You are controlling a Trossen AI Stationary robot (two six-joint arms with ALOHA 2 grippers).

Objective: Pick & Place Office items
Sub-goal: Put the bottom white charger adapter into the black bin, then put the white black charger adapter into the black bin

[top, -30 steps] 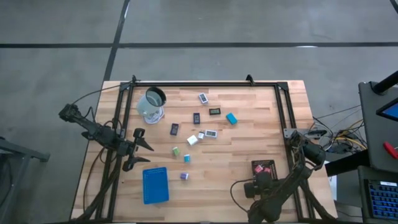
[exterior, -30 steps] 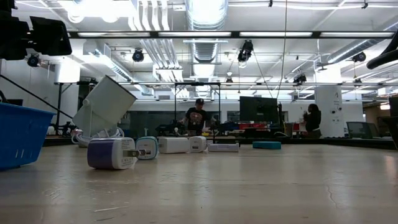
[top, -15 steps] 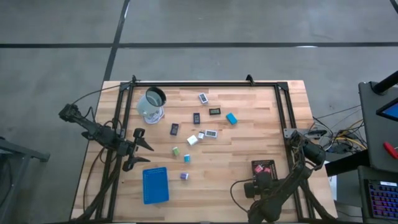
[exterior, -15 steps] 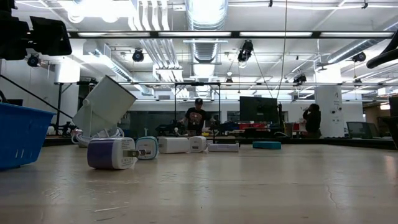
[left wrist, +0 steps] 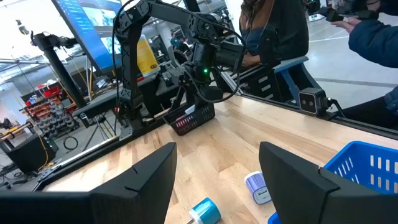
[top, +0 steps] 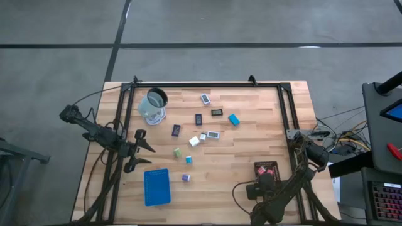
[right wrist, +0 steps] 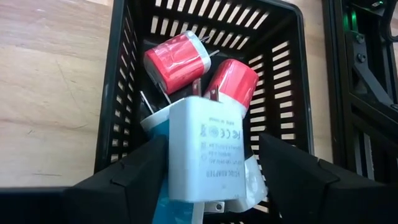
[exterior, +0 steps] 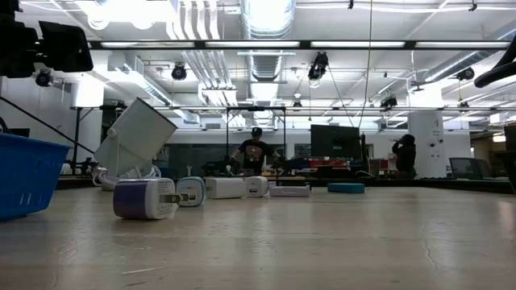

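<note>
Small office items lie scattered mid-table: a white block (top: pixel 194 141), a teal one (top: pixel 233 119), a purple one (top: pixel 186 177) and flat dark rectangles (top: pixel 176 130). My right gripper (right wrist: pixel 211 149) stands open over the black basket (top: pixel 266 169) at the near right. A white plug block (right wrist: pixel 205 149) lies between its fingers on red blocks (right wrist: pixel 177 62) in the basket. My left gripper (top: pixel 141 150) waits open at the table's left edge, holding nothing. My right gripper points slanting down into the basket. A gap shows between one finger (right wrist: pixel 292 174) and the white plug block's side (right wrist: pixel 245 155). Whether the other finger (right wrist: pixel 134 177) touches the block, I cannot tell. The block rests on the other pieces in the basket.
A blue tray (top: pixel 156 186) stands at the near left, and a clear cup (top: pixel 154 105) lies tipped at the far left. A dark metal frame (top: pixel 207 85) runs along the table's far and side edges. People show in the room beyond the table.
</note>
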